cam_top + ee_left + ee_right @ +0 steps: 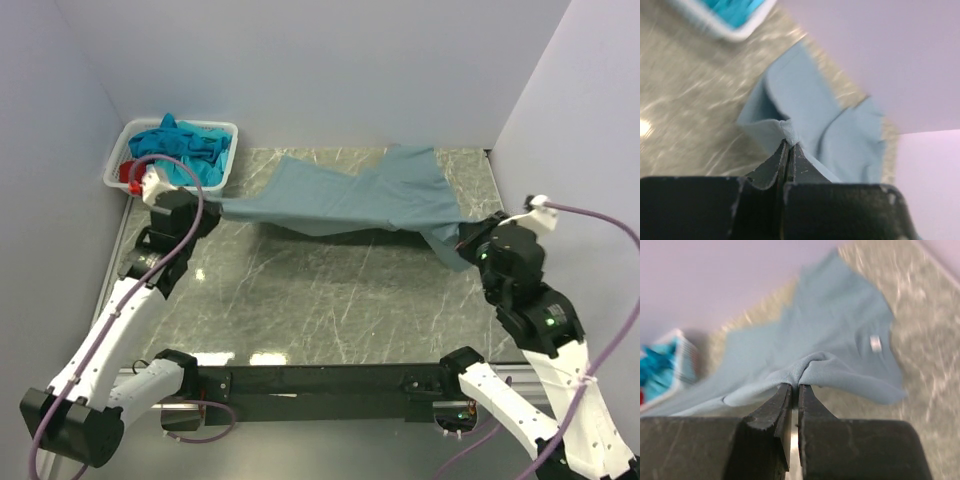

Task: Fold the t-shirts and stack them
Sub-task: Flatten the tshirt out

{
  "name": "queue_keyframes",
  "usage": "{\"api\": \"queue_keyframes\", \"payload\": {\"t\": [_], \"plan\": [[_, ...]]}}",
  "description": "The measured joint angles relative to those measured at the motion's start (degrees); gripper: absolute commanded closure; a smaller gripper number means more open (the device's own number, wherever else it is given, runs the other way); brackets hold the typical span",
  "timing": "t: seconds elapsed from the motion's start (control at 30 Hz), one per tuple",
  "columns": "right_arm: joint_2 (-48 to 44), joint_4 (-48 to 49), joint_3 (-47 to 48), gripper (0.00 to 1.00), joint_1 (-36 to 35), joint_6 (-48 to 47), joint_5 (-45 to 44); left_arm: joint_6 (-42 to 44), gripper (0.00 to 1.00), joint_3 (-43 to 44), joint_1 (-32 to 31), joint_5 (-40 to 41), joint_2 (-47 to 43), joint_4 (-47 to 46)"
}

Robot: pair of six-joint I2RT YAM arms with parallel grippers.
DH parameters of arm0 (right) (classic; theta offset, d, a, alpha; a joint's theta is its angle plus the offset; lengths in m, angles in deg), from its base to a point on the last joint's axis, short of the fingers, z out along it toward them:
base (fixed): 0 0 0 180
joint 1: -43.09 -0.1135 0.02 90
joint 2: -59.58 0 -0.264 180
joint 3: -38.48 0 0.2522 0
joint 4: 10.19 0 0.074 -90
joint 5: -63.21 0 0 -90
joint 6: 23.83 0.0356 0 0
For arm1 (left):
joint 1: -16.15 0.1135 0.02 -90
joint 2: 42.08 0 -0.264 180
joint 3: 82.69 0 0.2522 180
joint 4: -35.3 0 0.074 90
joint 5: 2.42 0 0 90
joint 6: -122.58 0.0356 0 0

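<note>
left fingers [786, 156]: closed together, clamped on a ribbed hem fold of the grey-blue t-shirt [350, 195]. The pinch is at the shirt's left end.
right fingers [787, 392]: closed together, clamped on a bunched ribbed edge at the shirt's right end, close to the right wall.
grey-blue t-shirt, place: far half of the bench [330, 300], strung left to right between the two pinches.
grey-blue t-shirt, state: unfolded and pulled into a long band. A dark shadow runs under its near edge, so the middle looks raised off the bench. The far right part spreads towards the back wall, and a flap hangs down just beside the right fingers.
neck label [875, 343]: small white tag on the cloth beyond the right fingers. Seen only in the right wrist view, and too blurred to read.
basket [228, 130]: white plastic, far left corner, just beside the left wrist.
turquoise t-shirts [185, 145]: crumpled in a heap inside the basket, count unclear.
red t-shirt [127, 172]: a sliver shows at the basket's near left edge, mostly hidden behind the left arm's cable mount.
wrist views: both motion-blurred, so fine cloth detail is unreliable.
</note>
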Motion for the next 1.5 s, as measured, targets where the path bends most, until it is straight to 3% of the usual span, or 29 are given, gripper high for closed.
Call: {"api": "queue_keyframes", "payload": {"t": [0.23,0.53,0.63,0.77,0.97,1.23,1.37,1.5], "plan": [[0.8,0.8,17.9,1.0,0.0,-7.1,-1.7,4.7,0.99,16.6,0.0,-1.9,-0.1,1.7],[9.8,-1.2,56.7,1.0,0.0,-19.3,4.0,13.7,1.0,48.7,-0.4,-6.3,3.1,4.1],[11.9,-1.2,64.5,1.0,0.0,-22.3,6.1,16.1,0.99,56.8,-0.5,-7.6,3.8,4.1],[10.7,1.0,64.1,1.0,0.0,-26.0,8.4,18.4,1.0,62.5,-0.5,-8.6,3.8,4.0],[10.9,4.3,61.5,1.0,0.0,-31.2,8.1,20.3,1.0,62.4,-0.5,-9.0,5.8,3.3],[19.2,14.6,56.0,1.0,0.3,-39.9,-3.5,20.7,1.0,57.1,-0.5,-5.6,15.7,0.5],[29.1,16.3,51.4,1.0,8.4,-38.6,-2.9,19.9,1.0,51.8,-0.3,-1.0,24.2,-2.3],[39.6,17.5,45.4,1.0,16.1,-33.7,2.5,18.2,1.0,49.4,0.4,0.2,39.5,-6.3]]}}
